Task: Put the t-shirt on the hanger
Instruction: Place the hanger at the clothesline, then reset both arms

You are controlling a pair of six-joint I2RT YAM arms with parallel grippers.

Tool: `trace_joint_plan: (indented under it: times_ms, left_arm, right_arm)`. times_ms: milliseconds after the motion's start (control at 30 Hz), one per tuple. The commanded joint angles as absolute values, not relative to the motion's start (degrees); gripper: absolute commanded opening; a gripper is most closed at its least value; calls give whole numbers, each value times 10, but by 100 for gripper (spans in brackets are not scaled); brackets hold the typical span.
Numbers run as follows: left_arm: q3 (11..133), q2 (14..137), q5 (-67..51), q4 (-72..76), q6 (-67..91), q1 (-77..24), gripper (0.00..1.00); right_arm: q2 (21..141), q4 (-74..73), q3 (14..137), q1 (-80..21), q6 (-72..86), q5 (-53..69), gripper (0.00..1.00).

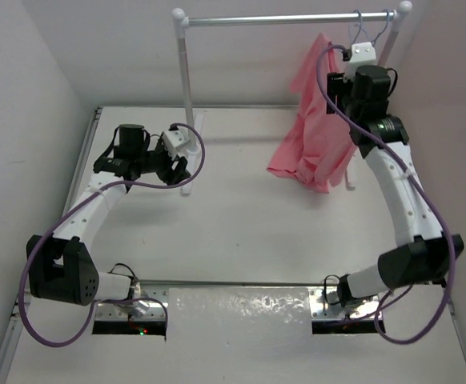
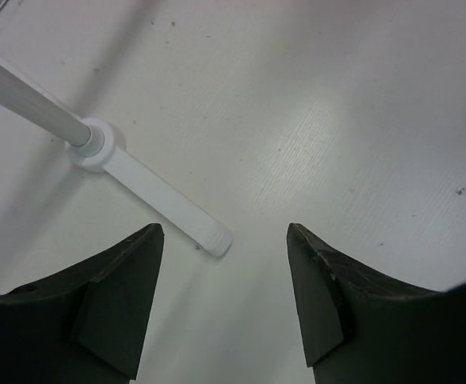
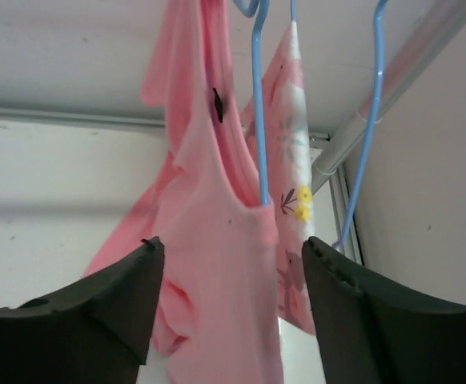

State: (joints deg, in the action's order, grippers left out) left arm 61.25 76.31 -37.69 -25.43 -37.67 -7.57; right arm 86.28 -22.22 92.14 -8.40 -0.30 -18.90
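The salmon-pink t-shirt (image 1: 309, 136) hangs from the rack's rail at the back right, its lower part bunched near the table. In the right wrist view the t-shirt (image 3: 209, 264) drapes on the pale-blue hanger (image 3: 257, 120), whose wire runs down into the cloth. My right gripper (image 3: 231, 248) is open and empty; the shirt hangs in front of it, in the span between its fingers. It is raised beside the shirt in the top view (image 1: 337, 86). My left gripper (image 1: 178, 170) is open and empty, well above the table (image 2: 225, 232).
A white garment with flower print (image 3: 295, 160) hangs behind the pink shirt, with a second blue hanger wire (image 3: 365, 144) beside it. The rail (image 1: 289, 19) spans the back. The rack's left post (image 2: 25, 100) and foot (image 2: 165, 204) lie just ahead of my left gripper. A wall stands close on the right.
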Motion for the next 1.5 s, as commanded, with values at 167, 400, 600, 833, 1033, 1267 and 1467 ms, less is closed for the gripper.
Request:
trace_joint_plan:
  times_ms: [167, 400, 600, 833, 1033, 1267, 1467]
  left_arm:
    - [563, 725, -283, -180, -313, -62, 58]
    - [487, 712, -171, -80, -208, 18, 59]
    - [430, 695, -108, -39, -178, 69, 60]
    - [365, 696, -69, 32, -175, 80, 59]
    - [351, 707, -75, 50, -180, 82, 59]
    - [353, 722, -81, 48, -182, 83, 58]
    - [352, 727, -92, 47, -186, 86, 58]
  right_arm:
    - [640, -140, 727, -97, 53, -14, 99]
    - [467, -7, 378, -98, 213, 55, 99]
    - [460, 17, 197, -98, 271, 1, 99]
    - [511, 82, 86, -98, 291, -132, 99]
    - [476, 124, 31, -98, 296, -217, 99]
    - [439, 127, 17, -98, 294, -236, 99]
    - [452, 125, 24, -98, 292, -235, 99]
